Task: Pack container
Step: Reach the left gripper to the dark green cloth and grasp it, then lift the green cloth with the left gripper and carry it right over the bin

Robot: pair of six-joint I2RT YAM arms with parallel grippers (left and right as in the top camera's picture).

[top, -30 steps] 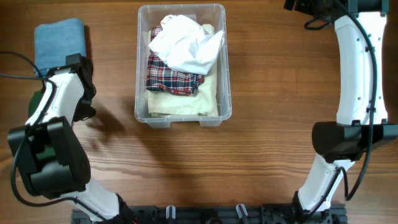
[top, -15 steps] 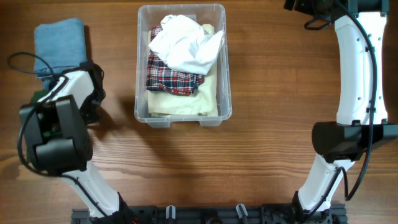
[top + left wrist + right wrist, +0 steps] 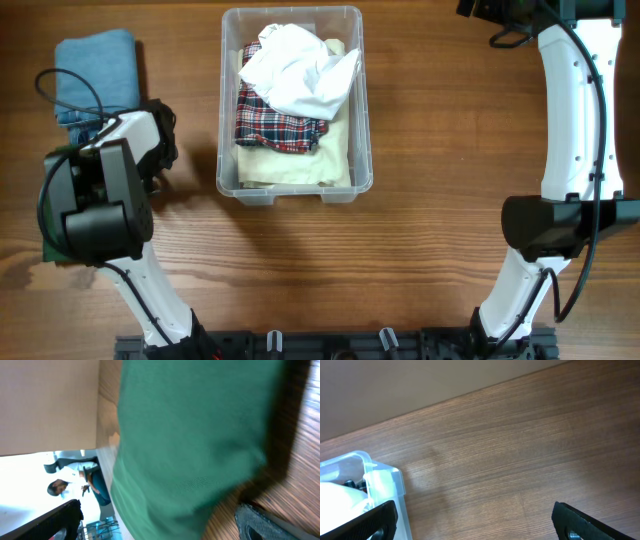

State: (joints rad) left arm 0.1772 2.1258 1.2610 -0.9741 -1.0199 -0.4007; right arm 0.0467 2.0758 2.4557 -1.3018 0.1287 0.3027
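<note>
The clear container (image 3: 362, 100) stands at the top middle of the table. It holds a white garment (image 3: 300, 70), a plaid cloth (image 3: 270, 125) and a cream cloth (image 3: 300, 165). My left gripper (image 3: 160, 525) is open, its fingers spread on either side of a green cloth (image 3: 190, 435) that fills the left wrist view. In the overhead view the left arm (image 3: 110, 180) covers most of that cloth. My right gripper (image 3: 480, 520) is open and empty above bare wood, right of the container's corner (image 3: 375, 480).
A folded blue towel (image 3: 95, 65) lies at the far left, just behind the left arm. The right arm (image 3: 575, 110) runs along the right side of the table. The table's left edge lies close to the green cloth.
The left arm has folded in on itself. Its large joint has moved up and right over the green cloth. The right arm and the container have not moved.
</note>
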